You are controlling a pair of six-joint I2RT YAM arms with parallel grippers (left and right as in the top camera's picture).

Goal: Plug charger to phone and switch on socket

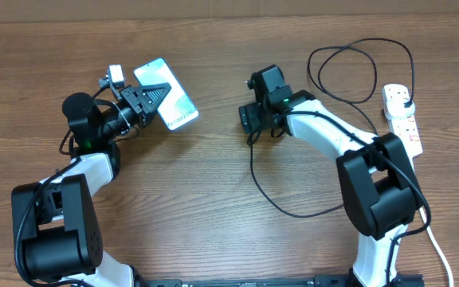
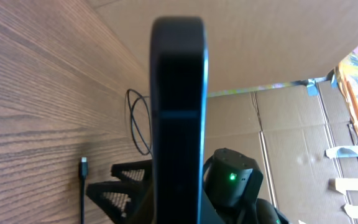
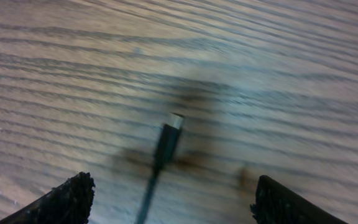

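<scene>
At left, left gripper (image 1: 151,97) pinches the phone (image 1: 180,108); right gripper (image 3: 174,190), spread, hovers over unplugged charger (image 3: 166,142); socket (image 1: 403,119) untouched.

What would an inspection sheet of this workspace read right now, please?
Surface: wooden table, brown grain.
Job's things: phone lit, gripped; charger not in the phone, its connector flat on the table; socket at the right edge.
Clutter: nothing seen.
End effectors: left end effector shut on the phone; right end effector open over the connector.
Cables: charger lies in loose loops; white cord leaves the socket.
Surroundings: cardboard beyond the table.
</scene>
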